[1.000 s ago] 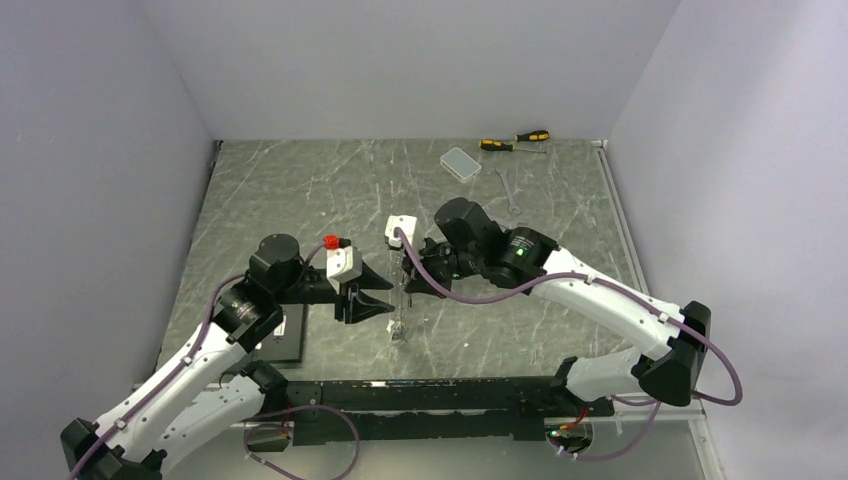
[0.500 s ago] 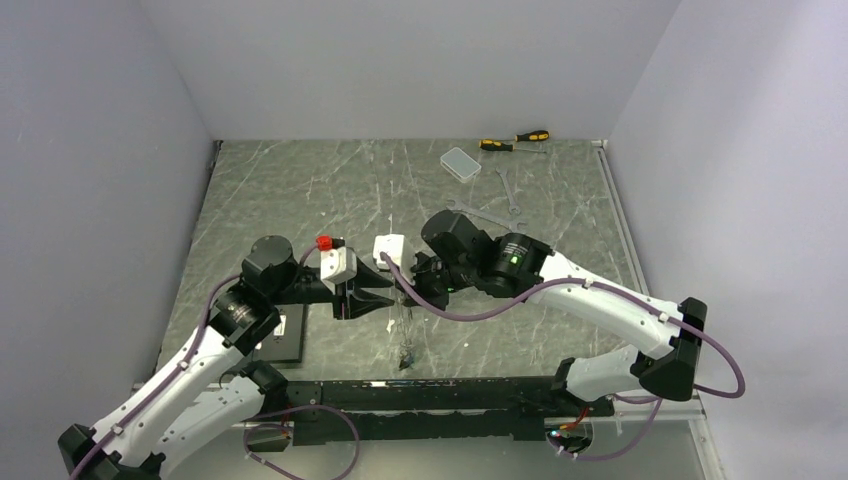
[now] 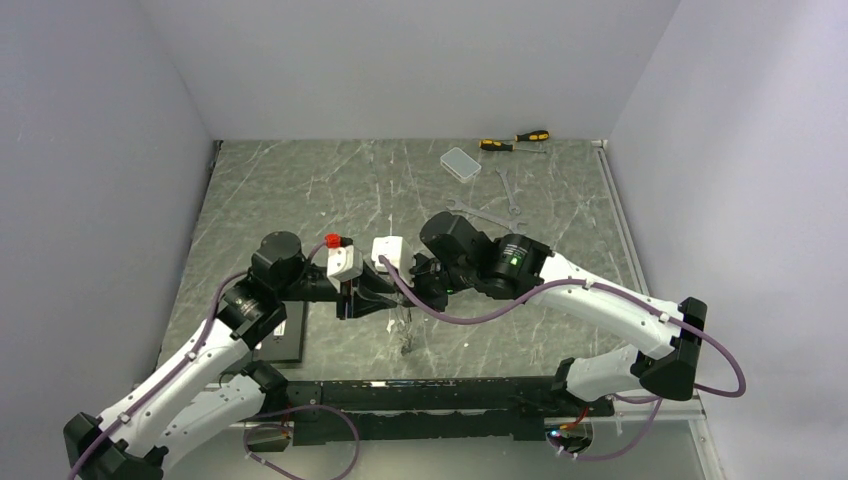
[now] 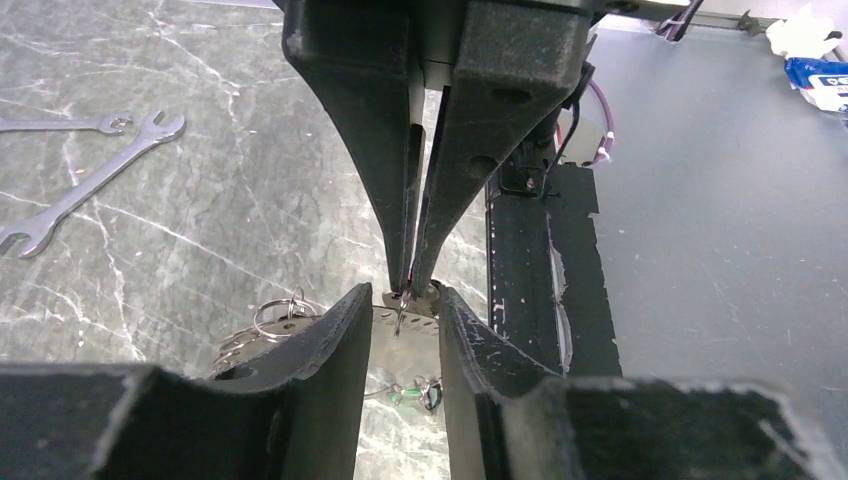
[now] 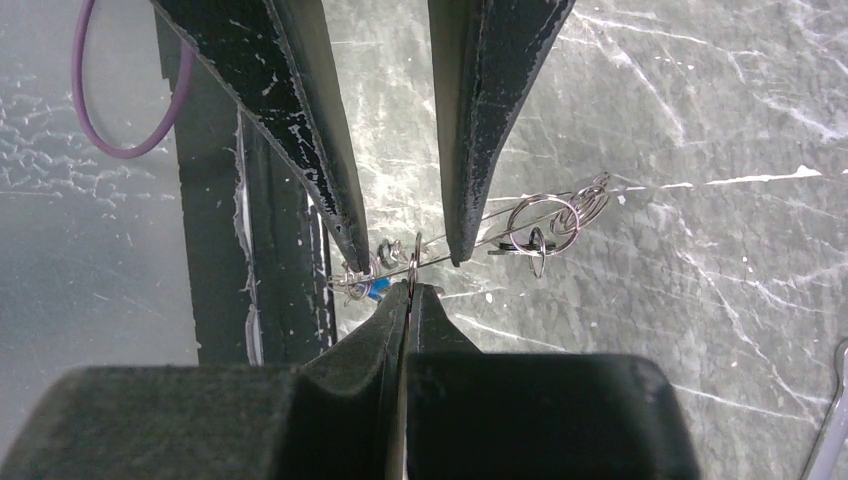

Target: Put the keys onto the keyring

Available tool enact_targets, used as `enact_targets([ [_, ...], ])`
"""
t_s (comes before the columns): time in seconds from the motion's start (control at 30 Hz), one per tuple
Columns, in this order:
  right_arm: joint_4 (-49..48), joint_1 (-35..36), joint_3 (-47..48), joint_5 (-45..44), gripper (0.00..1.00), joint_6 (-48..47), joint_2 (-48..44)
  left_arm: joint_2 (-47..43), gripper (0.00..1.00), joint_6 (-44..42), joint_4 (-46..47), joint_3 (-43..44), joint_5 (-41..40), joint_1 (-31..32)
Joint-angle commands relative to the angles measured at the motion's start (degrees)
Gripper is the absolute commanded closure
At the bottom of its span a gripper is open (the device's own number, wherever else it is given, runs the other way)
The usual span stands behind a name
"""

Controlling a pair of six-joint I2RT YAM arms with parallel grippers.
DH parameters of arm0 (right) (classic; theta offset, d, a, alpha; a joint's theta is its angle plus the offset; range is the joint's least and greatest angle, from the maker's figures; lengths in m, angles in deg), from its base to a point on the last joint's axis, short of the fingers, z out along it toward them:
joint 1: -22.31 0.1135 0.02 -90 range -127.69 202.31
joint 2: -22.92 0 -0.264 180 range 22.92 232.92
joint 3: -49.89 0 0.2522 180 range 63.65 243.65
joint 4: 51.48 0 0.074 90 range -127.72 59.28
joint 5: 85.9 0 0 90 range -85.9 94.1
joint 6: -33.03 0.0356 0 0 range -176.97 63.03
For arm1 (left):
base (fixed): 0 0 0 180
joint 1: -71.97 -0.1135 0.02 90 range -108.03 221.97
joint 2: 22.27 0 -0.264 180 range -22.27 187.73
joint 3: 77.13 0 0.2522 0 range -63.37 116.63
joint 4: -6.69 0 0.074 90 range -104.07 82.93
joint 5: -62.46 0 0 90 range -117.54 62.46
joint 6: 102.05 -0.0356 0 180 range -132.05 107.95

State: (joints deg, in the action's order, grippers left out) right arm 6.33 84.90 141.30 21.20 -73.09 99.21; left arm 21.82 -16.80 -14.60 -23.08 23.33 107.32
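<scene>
While the right gripper [image 5: 408, 290] keeps its jaws pressed together on the thin wire of the keyring [image 5: 414, 252], the left gripper [image 4: 403, 296] faces it tip to tip with its fingers [image 5: 335, 205] spread, one on either side of the pinched ring and not visibly touching it. The keys [image 5: 370, 290] (one shows a blue head) bunch just beside the pinch point, and a cluster of small rings [image 5: 548, 222] lies along the wire farther out. Two wrenches [image 4: 90, 190] lie close together on the marbled table [image 4: 200, 120].

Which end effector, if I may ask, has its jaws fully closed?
The right end effector, pinched on the keyring; the left end effector stands partly open.
</scene>
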Motion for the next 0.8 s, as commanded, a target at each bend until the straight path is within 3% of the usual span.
enact_targets([
  [0.0,-2.92,0.43,3.04,-0.26,1.00,-0.75,-1.45,0.54,0.65,0.80,1.48,1.21,2.97,0.24],
  [0.77,-5.62,0.43,2.42,1.63,1.00,-0.28,-3.13,2.83,0.81,0.93,0.69,1.54,2.35,1.20],
])
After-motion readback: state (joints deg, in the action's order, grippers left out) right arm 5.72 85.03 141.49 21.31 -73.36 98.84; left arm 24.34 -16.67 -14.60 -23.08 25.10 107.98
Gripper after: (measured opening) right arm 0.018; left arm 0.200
